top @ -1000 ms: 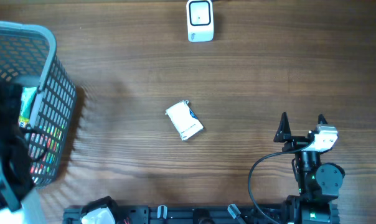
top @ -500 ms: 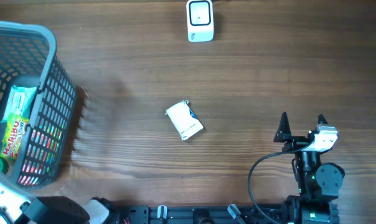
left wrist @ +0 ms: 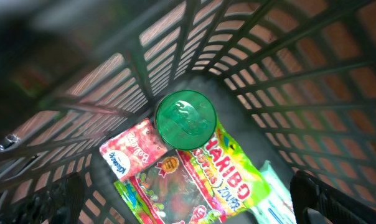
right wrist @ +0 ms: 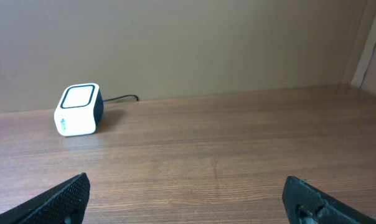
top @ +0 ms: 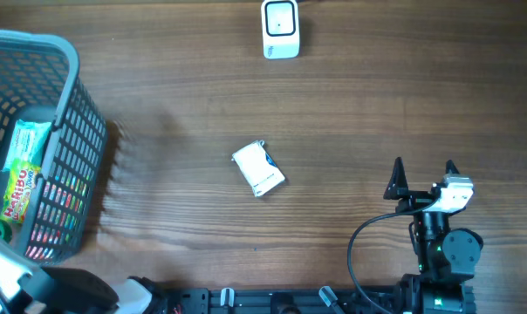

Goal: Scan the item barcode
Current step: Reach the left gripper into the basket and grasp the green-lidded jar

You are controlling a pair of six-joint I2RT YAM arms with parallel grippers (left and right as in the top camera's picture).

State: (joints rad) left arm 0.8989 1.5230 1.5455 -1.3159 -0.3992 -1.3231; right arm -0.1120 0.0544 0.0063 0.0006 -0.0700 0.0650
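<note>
- The small white rectangular carton with a blue mark (top: 258,169) is lying flat near the middle of the brown wooden table (top: 377,96), turned at an angle and well apart from both grippers.
- The white cube-shaped barcode scanner (top: 280,29) is standing at the far edge of the table, beyond the carton. A thin dark cable (right wrist: 119,98) is running from its side toward the wall.
- The right gripper (top: 424,166) is sitting over the near right part of the table. Its two black fingers are spread wide and pointing toward the far edge.
- In the right wrist view, the scanner is showing ahead and to the left, with bare tabletop lying between the two fingertips.
- The left gripper (left wrist: 188,208) is hanging above the grey plastic lattice basket (top: 67,61) at the left end of the table. Its fingers are spread wide, one showing at each lower corner of the left wrist view.
- Inside the basket, a round green plastic cap (left wrist: 185,120) is resting on a green and red Haribo sweet bag (left wrist: 228,180) and is touching a pink packet (left wrist: 129,152) just beside it.
</note>
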